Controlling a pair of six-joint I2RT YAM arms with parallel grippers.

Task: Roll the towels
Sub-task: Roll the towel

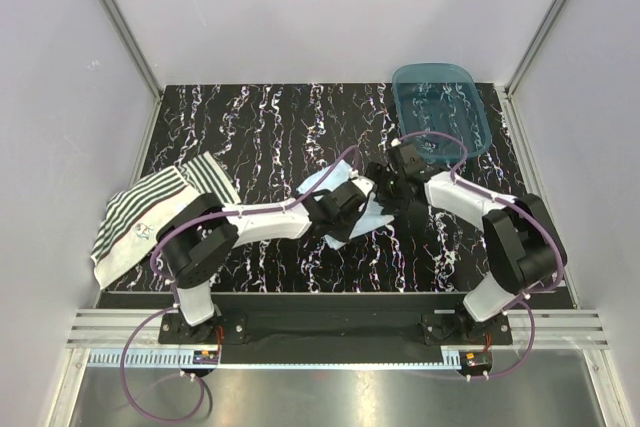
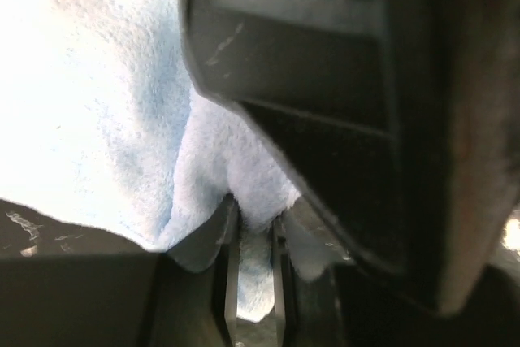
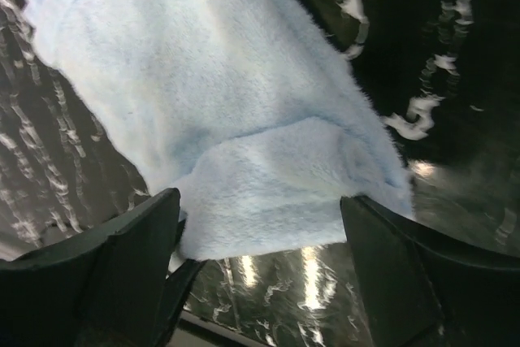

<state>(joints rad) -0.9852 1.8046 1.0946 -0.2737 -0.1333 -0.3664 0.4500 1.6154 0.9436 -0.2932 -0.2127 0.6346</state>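
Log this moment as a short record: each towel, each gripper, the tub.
light blue towel: table centre, unrolled, one corner folded over
striped towel: table's left edge, unrolled, no arm on it
left gripper: fingers shut on a fold of the light blue towel
right gripper: fingers open, straddling the folded corner
tub: far right corner, apart from both towels

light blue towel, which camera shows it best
The right wrist view: the light blue towel fills the frame, its folded corner lying inside the open right gripper. The top external view shows only patches, with both grippers over it. The left wrist view is close and washed out, showing a bit pinched in the left gripper.
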